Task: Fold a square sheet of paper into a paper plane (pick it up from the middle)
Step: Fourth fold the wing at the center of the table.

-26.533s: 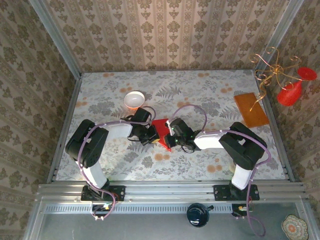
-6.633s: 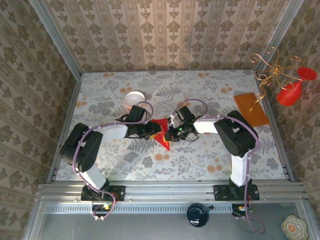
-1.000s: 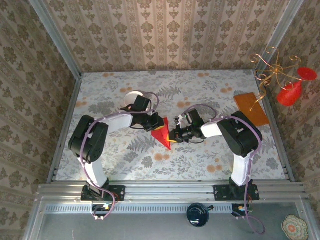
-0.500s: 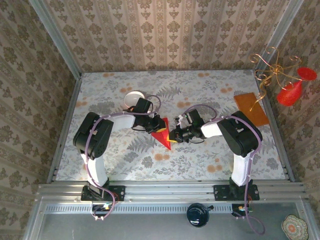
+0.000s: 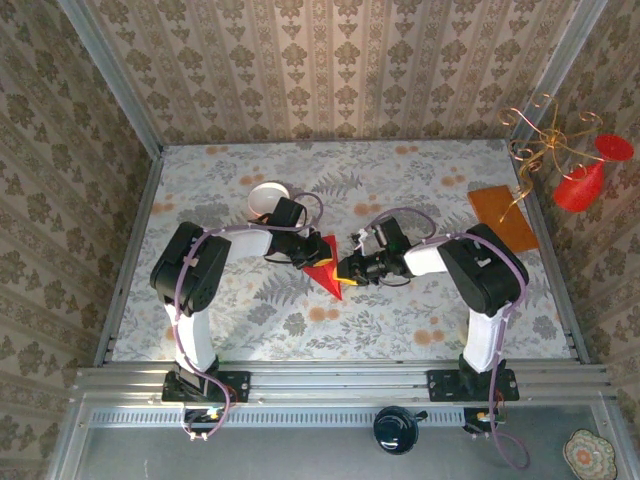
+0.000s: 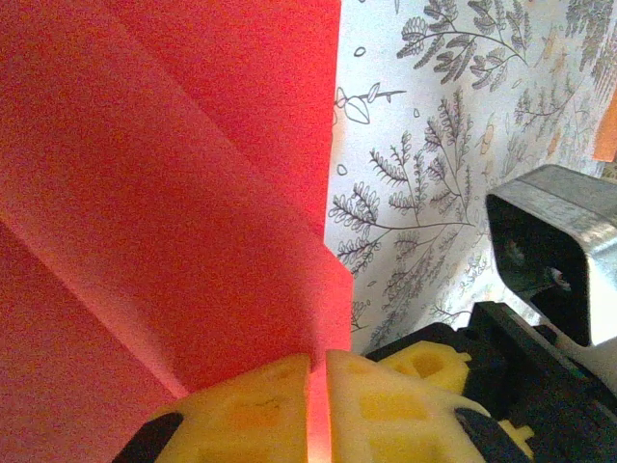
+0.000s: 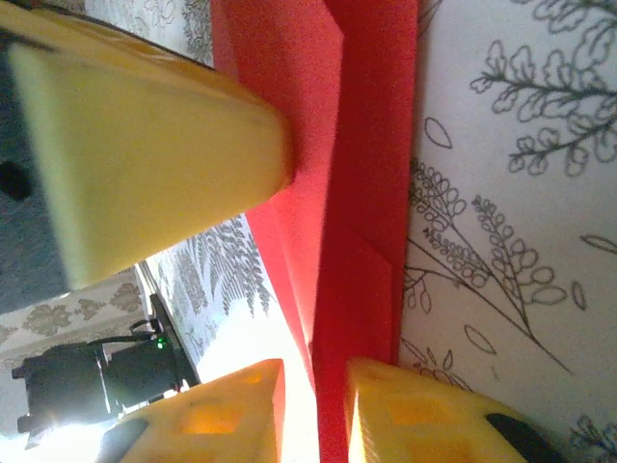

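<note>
Floral tablecloth (image 5: 420,320), mid-table: I logged the paper plane (image 5: 324,270) lying between both grippers. Left gripper (image 6: 318,371) pinched its folded edge, fingers pressed together. Right gripper (image 7: 313,381) straddled the opposite edge, fingers apparently slightly parted.

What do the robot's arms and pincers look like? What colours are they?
The left arm and the right arm both have chunky black joints, white tube-shaped links and a thin purple cable looping along them. The left pincer and the right pincer have blocky yellow fingers with little square pockets moulded in.
</note>
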